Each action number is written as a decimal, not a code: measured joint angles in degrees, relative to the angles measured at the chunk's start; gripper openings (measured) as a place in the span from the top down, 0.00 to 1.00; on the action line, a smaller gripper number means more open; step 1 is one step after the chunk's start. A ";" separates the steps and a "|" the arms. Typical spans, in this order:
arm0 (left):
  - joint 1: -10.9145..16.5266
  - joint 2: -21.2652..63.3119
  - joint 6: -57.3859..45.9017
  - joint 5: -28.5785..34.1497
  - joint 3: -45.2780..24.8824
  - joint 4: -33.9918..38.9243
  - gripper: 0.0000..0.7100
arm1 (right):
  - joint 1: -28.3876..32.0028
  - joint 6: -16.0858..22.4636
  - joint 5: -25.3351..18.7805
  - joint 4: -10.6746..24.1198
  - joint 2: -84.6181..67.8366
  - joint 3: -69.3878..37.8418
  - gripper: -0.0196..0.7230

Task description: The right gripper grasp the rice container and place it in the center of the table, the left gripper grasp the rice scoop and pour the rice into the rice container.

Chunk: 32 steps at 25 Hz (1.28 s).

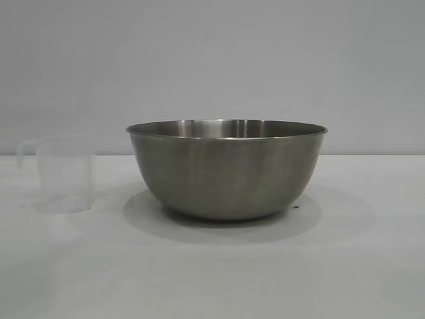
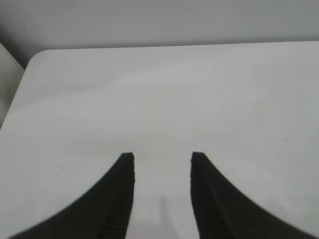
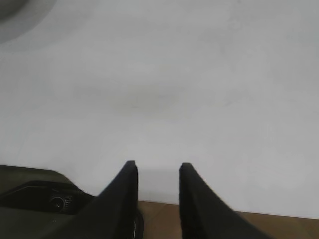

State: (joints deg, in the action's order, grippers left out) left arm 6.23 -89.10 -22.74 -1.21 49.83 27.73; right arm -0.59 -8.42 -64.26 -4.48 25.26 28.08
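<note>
Bowl (image 1: 226,173) sits mid-table (image 1: 358,266), scoop (image 1: 65,176) standing upright to its left, apart. Left gripper (image 2: 162,158) and right gripper (image 3: 157,167) hang parted, empty, above bare table.

The exterior camera sits low at table (image 1: 212,279) level, facing a rear wall. Each wrist camera looks obliquely down past its own fingertips; all views share the tabletop.

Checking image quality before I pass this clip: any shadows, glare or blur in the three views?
Exterior view: soft shadow on the table around the rice container, the rice scoop pale and low-contrast. Left wrist view: left claw blurred up close. Right wrist view: right claw soft-edged, no glare.
</note>
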 joint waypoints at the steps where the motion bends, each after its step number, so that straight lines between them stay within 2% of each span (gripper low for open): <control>1: 0.00 0.00 5.18 0.61 0.00 -4.14 0.68 | 0.00 0.00 0.00 0.00 0.00 0.00 0.69; 3: -0.55 0.00 14.95 3.18 0.88 -13.75 0.68 | 0.00 0.00 0.00 0.00 0.00 0.00 0.69; 5: -1.26 -0.10 20.58 7.04 2.68 -18.00 0.68 | 0.00 0.00 0.00 0.00 0.00 0.00 0.69; 13: -1.93 -0.10 21.40 23.33 12.70 -20.03 0.68 | 0.00 0.00 0.00 0.00 0.00 0.00 0.69; 20: -1.93 -0.10 22.90 35.17 14.92 -24.62 0.68 | 0.00 0.00 0.00 0.00 0.00 0.00 0.69; 26: -1.93 -0.10 27.41 40.54 14.92 -31.28 0.68 | 0.00 0.00 0.00 0.00 0.00 0.00 0.69; 32: -1.93 0.02 27.76 42.72 14.92 -31.74 0.68 | 0.00 0.00 0.00 0.00 0.00 0.00 0.69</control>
State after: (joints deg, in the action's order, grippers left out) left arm 4.31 -89.08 5.02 41.51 64.75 -4.00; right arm -0.59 -8.42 -64.26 -4.48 25.26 28.08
